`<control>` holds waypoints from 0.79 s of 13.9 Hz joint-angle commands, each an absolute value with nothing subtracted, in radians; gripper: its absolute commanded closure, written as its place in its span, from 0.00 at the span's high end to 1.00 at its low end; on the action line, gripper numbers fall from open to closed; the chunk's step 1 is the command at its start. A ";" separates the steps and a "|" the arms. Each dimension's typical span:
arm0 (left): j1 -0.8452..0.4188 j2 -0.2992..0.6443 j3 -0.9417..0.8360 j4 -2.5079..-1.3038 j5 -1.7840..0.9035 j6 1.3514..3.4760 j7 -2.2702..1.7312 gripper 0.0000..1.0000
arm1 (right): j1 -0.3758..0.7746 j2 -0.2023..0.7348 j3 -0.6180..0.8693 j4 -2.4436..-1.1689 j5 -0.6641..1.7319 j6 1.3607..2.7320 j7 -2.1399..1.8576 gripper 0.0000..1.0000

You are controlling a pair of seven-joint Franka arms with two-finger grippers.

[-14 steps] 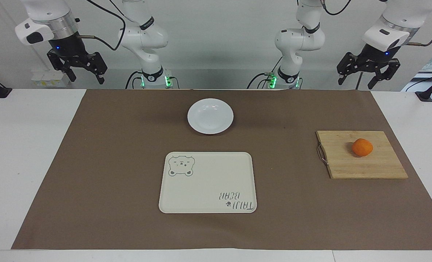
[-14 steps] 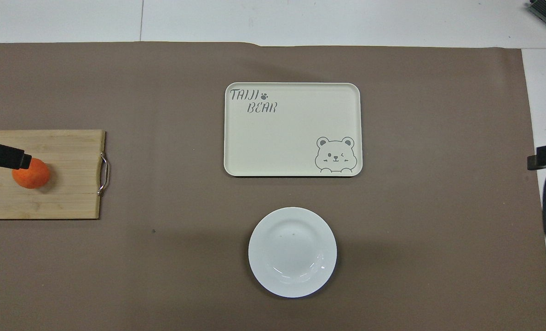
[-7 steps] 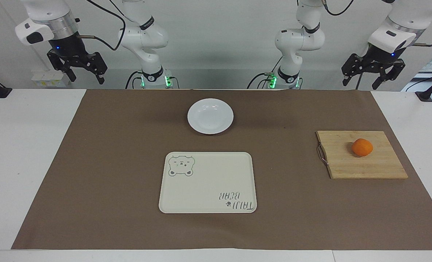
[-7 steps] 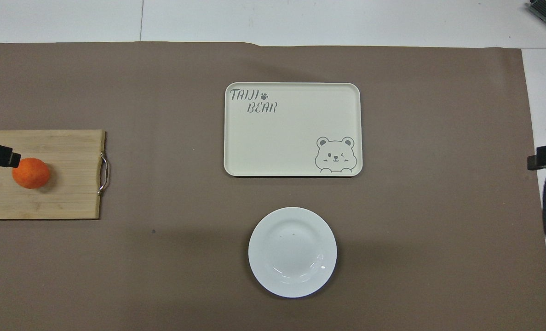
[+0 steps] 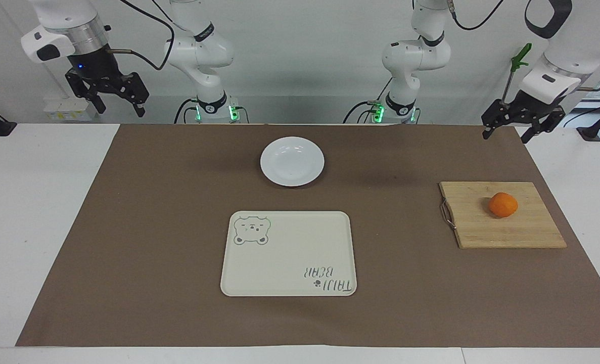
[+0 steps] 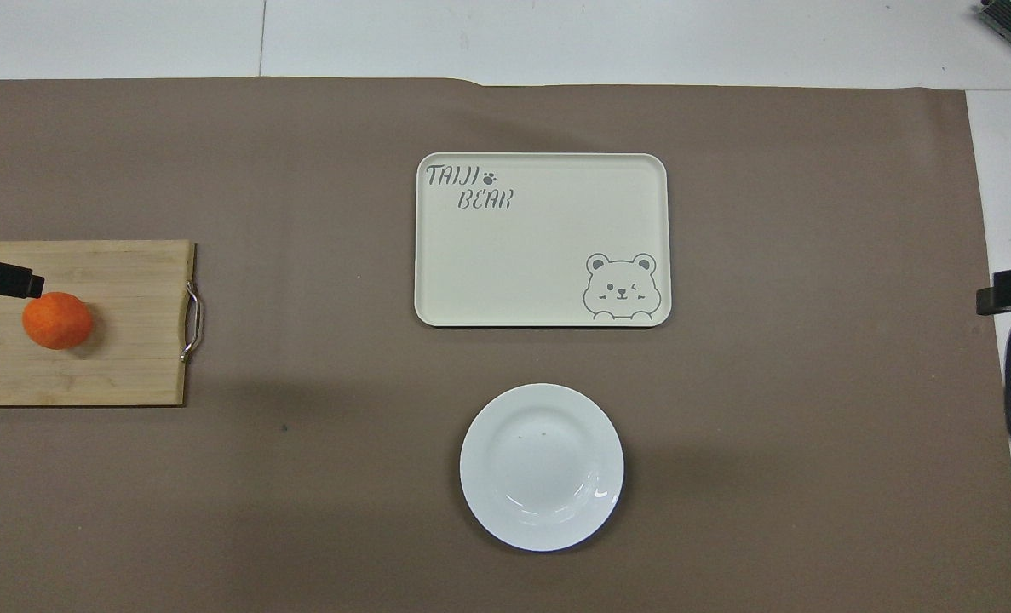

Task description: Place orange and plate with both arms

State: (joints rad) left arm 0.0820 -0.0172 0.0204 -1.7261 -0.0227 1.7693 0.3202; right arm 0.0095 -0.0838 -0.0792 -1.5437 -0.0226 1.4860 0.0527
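**Both grippers raised and empty, orange and plate untouched**

The desk (image 5: 37, 212) carries a brown mat (image 5: 153, 242) that covers most of its top. On the mat, midway between the arms' ends, lies the cream bear tray (image 5: 289, 253), bare. The wooden cutting board (image 5: 502, 225) sits toward the left arm's end, its metal handle facing the tray. The plate (image 5: 292, 161) lies on the mat nearer to the robots than the tray, with nothing on it. The orange (image 5: 503, 205) rests on the board, alone.

The left gripper (image 5: 523, 126) hangs in the air over the cutting board at its own end of the desk, fingers spread wide and holding nothing; the orange lies well below them and clear of them. The right gripper (image 5: 107, 93) waits high off the right arm's end of the desk, fingers also apart and empty, well away from the plate.

In the overhead view only one black fingertip of the left gripper enters at the edge and seems to brush the orange's top, probably only overlap from height; the board is cut off by the frame there, and of the right gripper only a dark stub shows
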 commanded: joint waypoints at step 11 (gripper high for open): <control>0.227 0.107 0.012 -2.037 -0.020 2.224 0.448 1.00 | 0.006 -0.080 -0.075 -1.526 -0.031 1.462 0.038 1.00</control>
